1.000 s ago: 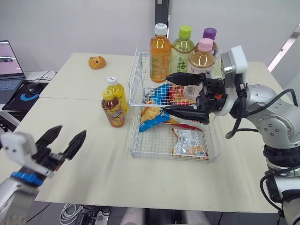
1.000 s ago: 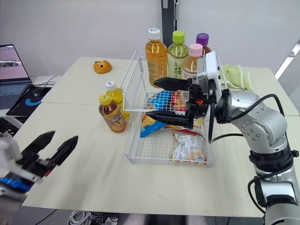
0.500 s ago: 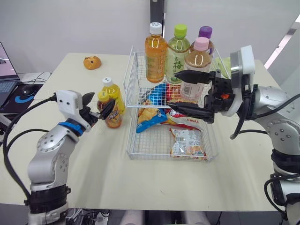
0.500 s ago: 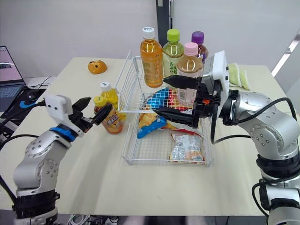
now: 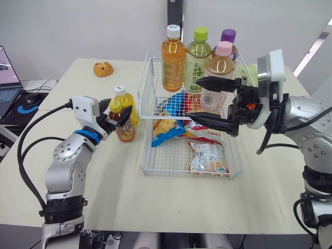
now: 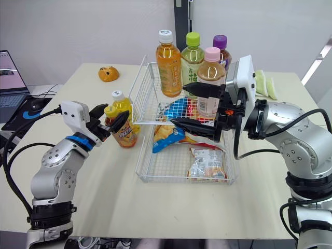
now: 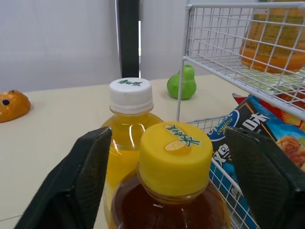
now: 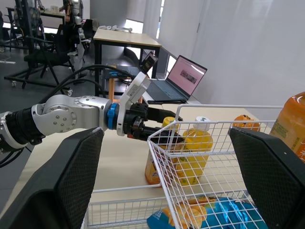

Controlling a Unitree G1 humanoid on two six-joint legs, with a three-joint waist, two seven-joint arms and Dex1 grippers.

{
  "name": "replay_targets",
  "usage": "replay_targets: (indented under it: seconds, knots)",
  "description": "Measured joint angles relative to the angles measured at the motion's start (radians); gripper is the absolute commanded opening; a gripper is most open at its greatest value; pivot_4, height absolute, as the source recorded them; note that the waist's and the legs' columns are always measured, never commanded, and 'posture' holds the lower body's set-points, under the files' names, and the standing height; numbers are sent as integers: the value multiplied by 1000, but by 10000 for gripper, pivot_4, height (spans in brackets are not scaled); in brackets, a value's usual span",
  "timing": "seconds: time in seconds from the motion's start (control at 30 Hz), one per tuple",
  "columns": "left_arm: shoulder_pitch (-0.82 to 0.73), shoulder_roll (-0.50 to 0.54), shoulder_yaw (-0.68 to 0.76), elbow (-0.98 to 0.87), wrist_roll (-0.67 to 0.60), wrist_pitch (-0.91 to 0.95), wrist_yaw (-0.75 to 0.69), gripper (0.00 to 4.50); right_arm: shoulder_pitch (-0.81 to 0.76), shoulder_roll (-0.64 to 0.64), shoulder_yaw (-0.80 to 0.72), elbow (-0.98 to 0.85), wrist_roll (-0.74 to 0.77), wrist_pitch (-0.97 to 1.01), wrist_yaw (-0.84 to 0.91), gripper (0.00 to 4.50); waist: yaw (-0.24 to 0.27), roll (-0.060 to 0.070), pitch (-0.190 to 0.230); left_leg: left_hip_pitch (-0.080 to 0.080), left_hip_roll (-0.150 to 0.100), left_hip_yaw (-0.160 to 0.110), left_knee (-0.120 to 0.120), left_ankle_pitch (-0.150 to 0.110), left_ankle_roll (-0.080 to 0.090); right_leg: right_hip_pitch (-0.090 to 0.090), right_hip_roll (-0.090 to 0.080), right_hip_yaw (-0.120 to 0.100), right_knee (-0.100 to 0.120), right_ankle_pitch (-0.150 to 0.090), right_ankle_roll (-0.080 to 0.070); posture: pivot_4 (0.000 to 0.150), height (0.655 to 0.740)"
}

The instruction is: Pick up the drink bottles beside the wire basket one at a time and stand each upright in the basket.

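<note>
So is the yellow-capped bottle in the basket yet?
Out: the yellow-capped bottle stands upright on the table beside the wire basket, inside the open left gripper.

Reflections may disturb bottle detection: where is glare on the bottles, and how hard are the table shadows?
Left eye view: bright ring-shaped glints on the shoulders of the white-capped amber bottle and the pink-capped bottle in the wire basket; shadows on the table are faint, soft-edged. Left wrist view: the yellow-capped bottle has an evenly lit cap, no glare.
</note>
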Motion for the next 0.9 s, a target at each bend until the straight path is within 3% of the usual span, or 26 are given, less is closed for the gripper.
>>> replay_targets:
  seconds: [0.13,0.2,0.47,0.57,0.67,0.9]
  knots:
    - [0,0,0,2,2,-2,5,17007,0,0,0,-3,3,2,-1,45000,0,0,0,0,0,0,0,0,0,0,0,0,0,0,0,1500,7400]
    - [-1,0,5,1,6,-4,13,13739,0,0,-1,-6,3,2,-1,45000,0,0,0,0,0,0,0,0,0,0,0,0,0,0,0,1500,7400]
    - [3,0,6,1,-3,-12,3,13759,0,-3,-7,-21,4,6,-2,45000,2,0,0,0,0,0,0,0,0,0,0,0,0,0,0,1500,7400]
    - [-5,57,21,-8,-83,60,-55,13759,0,-4,-19,-21,3,6,-4,45000,2,0,1,-2,0,0,0,0,0,-1,0,0,0,0,0,1500,7400]
    - [-78,173,37,-12,-180,173,-123,13759,0,-3,-20,-18,2,4,-4,45000,0,-4,3,-7,0,-1,0,0,0,-6,0,-1,0,0,0,1500,7400]
    - [-464,532,113,97,-444,492,-371,13759,-1,-1,-26,9,-7,-4,-2,45000,-11,-4,3,-16,-1,-1,1,3,-5,-13,0,-2,-2,0,0,1500,7400]
